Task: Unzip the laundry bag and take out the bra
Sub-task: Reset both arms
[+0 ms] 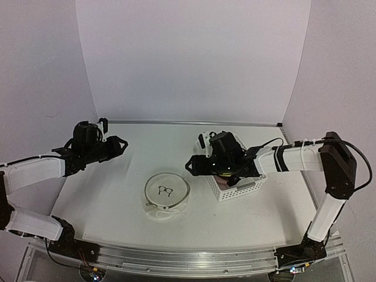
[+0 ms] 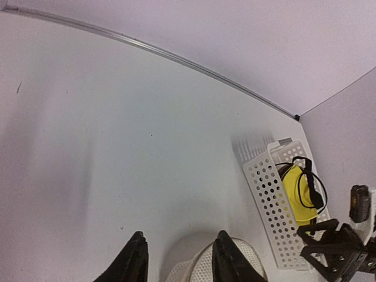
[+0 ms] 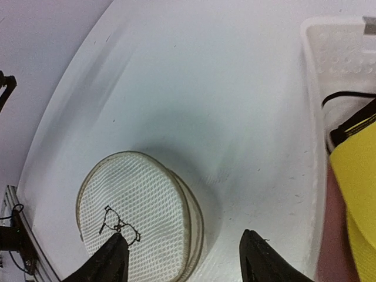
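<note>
Tally on the table (image 1: 106, 194): one laundry bag (image 1: 167, 191), one bra (image 2: 292, 202), one white lattice basket (image 1: 251, 187), two arms. The bag lies near the front middle, pressed down to a low disc of white mesh with a pale wire rim and a small black squiggle on its round lid. From these pictures I cannot tell whether its zip is open or shut.

The bra is not in the bag; it sits in the basket, just to the bag's right. The overhead view gives barely a fleck of yellow there, because the right arm hangs across the basket. The left wrist camera shows it far better: a bright yellow cup with a thin black strap looping over it, tucked against the basket's perforated wall. The right wrist camera adds the yellow edge, a black strap and a pinkish patch at its far right.

The left gripper (image 2: 180, 238) hangs above the table's left side, its fingers spread and empty, the bag's edge just showing between them. The right gripper (image 3: 183, 234) hovers between basket and bag, spread wide, holding nothing.
</note>
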